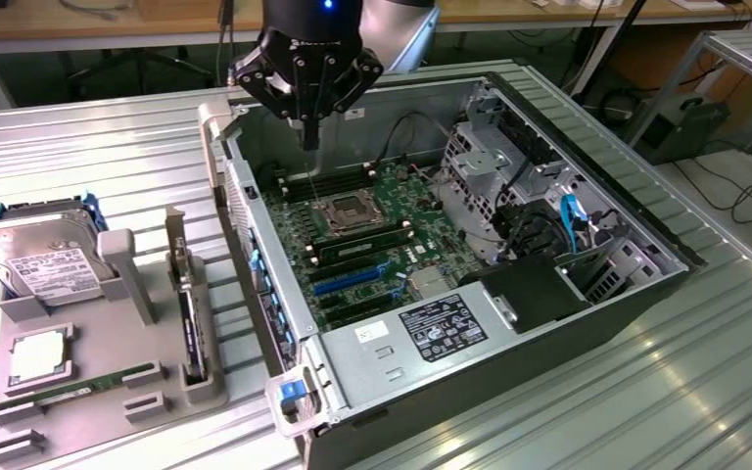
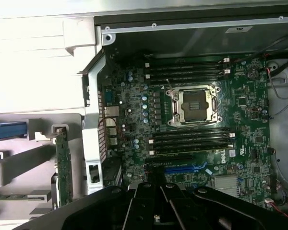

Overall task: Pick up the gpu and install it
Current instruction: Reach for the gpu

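The gpu [image 1: 189,294] is a thin dark card standing on edge in a slot of the grey holder [image 1: 102,411], at the exterior view's left beside the open computer case [image 1: 572,304]. In the wrist view the gpu [image 2: 63,165] shows edge-on, outside the case wall. My gripper [image 1: 308,135] hangs above the far end of the case, over the motherboard [image 1: 363,245], well away from the gpu. Its fingers are shut together with nothing between them. The gripper's black body [image 2: 158,206] looks down on the empty processor socket [image 2: 194,105] and a blue card slot [image 2: 185,168].
On the grey holder lie a silver hard drive [image 1: 39,262], a processor chip [image 1: 39,354] and a green memory stick [image 1: 75,389]. Inside the case are a drive cage [image 1: 481,166], cables [image 1: 572,220] and a power supply [image 1: 442,328]. The bench top is ribbed metal [image 1: 102,157].
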Action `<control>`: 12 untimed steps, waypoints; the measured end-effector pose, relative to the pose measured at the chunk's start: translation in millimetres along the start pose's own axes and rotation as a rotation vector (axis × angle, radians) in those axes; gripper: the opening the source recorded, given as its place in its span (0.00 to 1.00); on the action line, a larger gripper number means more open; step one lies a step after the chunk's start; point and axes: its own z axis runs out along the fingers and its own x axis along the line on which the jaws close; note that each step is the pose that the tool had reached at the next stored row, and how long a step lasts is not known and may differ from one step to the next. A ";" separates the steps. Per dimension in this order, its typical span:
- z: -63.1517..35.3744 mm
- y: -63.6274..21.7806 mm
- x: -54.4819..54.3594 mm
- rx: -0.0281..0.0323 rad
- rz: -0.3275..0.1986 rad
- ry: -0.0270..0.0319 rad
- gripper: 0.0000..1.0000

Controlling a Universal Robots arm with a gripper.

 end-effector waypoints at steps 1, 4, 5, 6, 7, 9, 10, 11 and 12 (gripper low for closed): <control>0.0 0.0 0.3 -0.0001 0.000 0.0000 0.11; -0.2 -0.5 6.5 0.0000 0.000 0.0000 0.11; -0.2 -0.6 8.5 -0.0001 0.000 0.0000 0.11; -0.3 -0.8 10.7 0.0000 0.000 0.0000 0.11; -0.3 -0.9 12.2 -0.0001 0.000 0.0000 0.11; -0.4 -1.2 16.0 -0.0001 0.000 -0.0001 0.11; -0.5 -1.3 16.9 0.0000 0.000 0.0000 0.11; -0.5 -1.3 17.3 0.0000 0.000 0.0000 0.11; -0.5 -1.3 17.6 0.0000 0.000 0.0000 0.11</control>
